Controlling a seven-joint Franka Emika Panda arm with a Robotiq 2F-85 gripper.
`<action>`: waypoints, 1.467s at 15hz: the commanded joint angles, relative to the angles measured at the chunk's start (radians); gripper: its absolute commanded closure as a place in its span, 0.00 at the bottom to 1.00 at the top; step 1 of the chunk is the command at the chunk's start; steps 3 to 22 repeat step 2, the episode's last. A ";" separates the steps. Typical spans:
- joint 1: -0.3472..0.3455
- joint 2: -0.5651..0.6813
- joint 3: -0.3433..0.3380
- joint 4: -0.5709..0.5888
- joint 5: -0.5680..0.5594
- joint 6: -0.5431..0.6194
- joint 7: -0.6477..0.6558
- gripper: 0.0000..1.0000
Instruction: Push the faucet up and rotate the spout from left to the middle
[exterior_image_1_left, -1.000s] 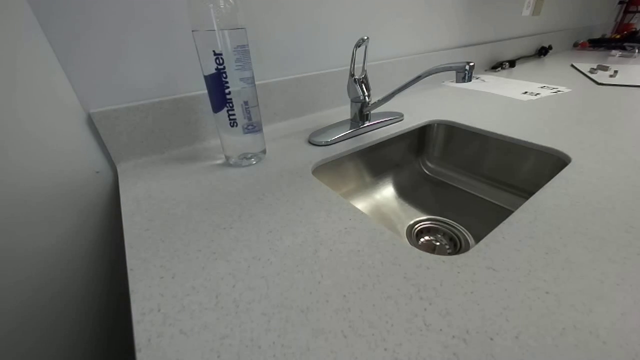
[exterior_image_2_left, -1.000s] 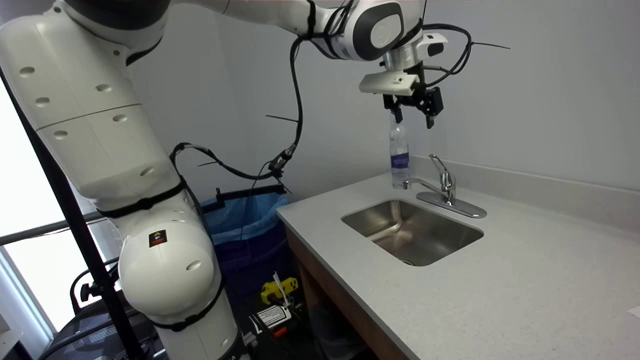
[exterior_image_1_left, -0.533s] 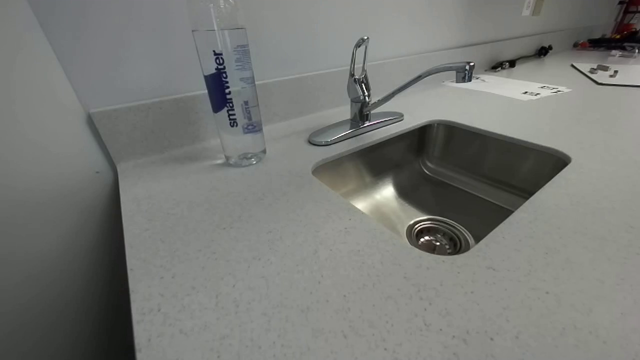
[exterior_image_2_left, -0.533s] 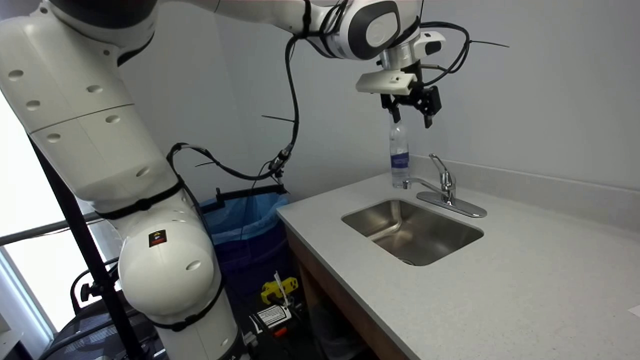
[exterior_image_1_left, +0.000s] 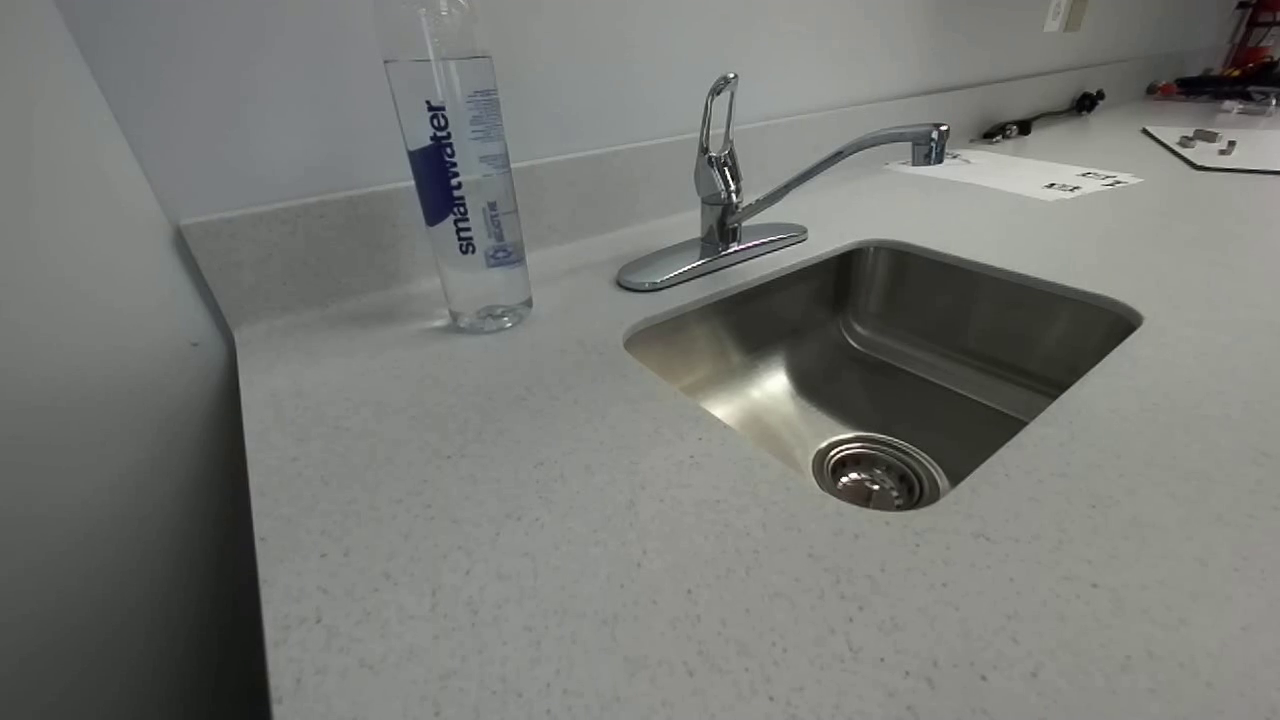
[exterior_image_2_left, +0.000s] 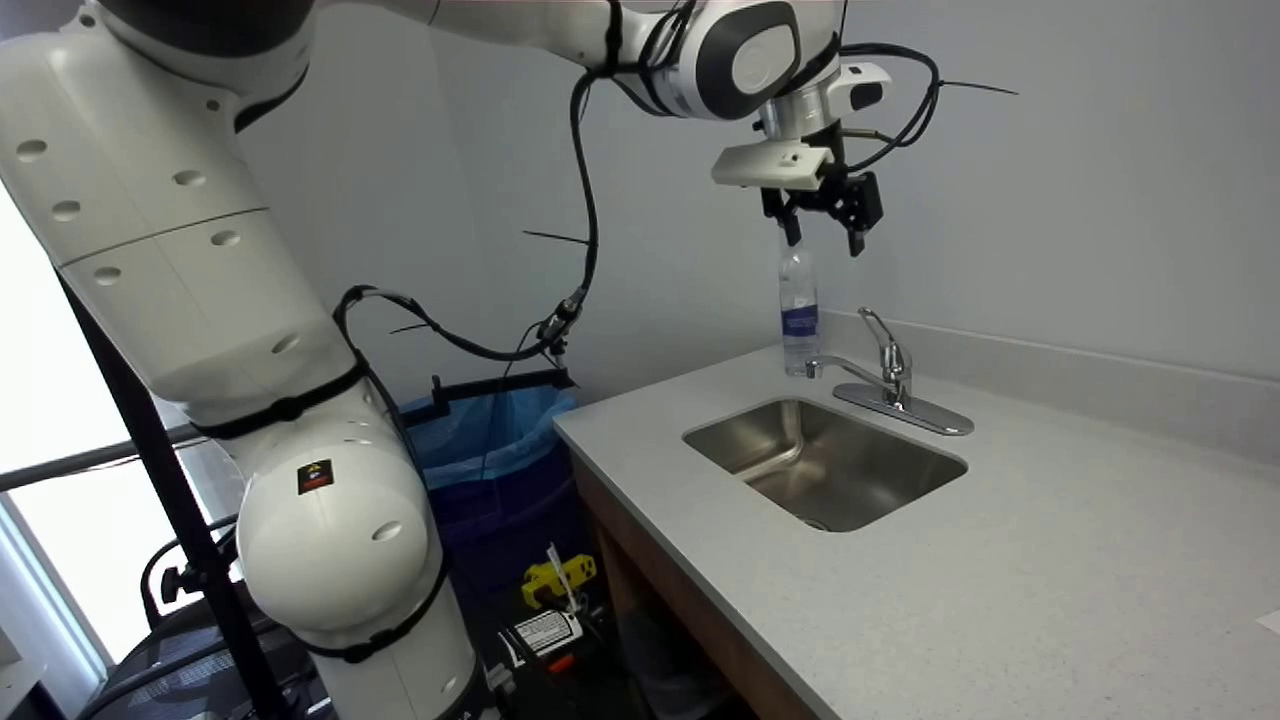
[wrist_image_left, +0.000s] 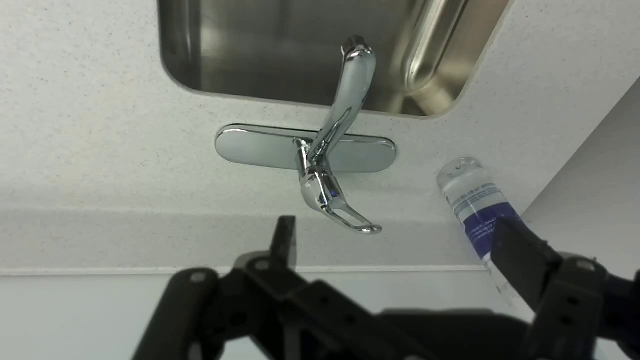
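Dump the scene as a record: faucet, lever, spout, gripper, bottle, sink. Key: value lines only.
faucet: chrome, on the counter
lever: points upward
spout: in the wrist view, slants right, its nozzle overlapping the sink
gripper: open, holding nothing; higher than the faucet and apart from it
bottle: clear, blue-labelled, upright, apart from the faucet
sink: metal; drain showing in an exterior view
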 joint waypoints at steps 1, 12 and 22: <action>0.009 0.000 -0.008 0.003 -0.004 -0.003 0.004 0.00; 0.009 0.000 -0.008 0.003 -0.004 -0.003 0.004 0.00; 0.009 0.000 -0.008 0.003 -0.004 -0.003 0.004 0.00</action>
